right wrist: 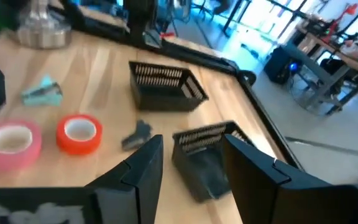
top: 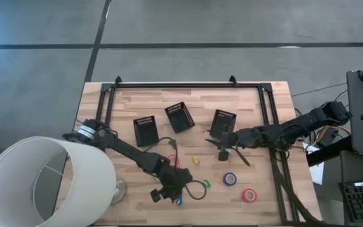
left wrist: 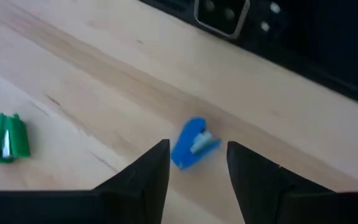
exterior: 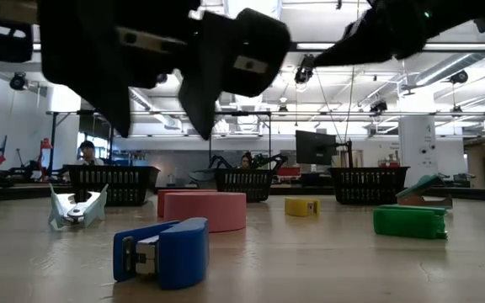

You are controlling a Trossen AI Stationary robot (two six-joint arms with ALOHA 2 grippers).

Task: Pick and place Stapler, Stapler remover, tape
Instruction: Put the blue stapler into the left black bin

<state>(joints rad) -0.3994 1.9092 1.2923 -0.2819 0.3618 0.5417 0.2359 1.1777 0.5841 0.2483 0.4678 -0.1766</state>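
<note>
The left gripper (left wrist: 196, 163) hangs low over the bench's (top: 251, 110) near edge, around six o'clock on the high view, its jaws released and straddling the small blue stapler (left wrist: 192, 143) without touching it; that looks like a line-up for a tilted pinch across the stapler's narrow body. The stapler is glossy moulded plastic with a metal strip showing at its mouth, lying flat on pale, grained wood planks. A green stapler (left wrist: 5, 138) of the same build lies nearby, apart from the blue one. The right gripper (right wrist: 188, 163) is just right of the middle of the high view, jaws released and empty, poised above one of three black wire-mesh bins (top: 222, 123) (open-topped and rigid, probably the drop-off places, so it is likely waiting or scouting). The tape is loose on the bench: a blue roll (top: 230, 179) and a red roll (top: 249, 195) around four to five o'clock, smooth rings with open centres, lying flat so they cannot roll. A claw-shaped staple remover (exterior: 76, 208), pale and toothed, rests on the wood.
</note>
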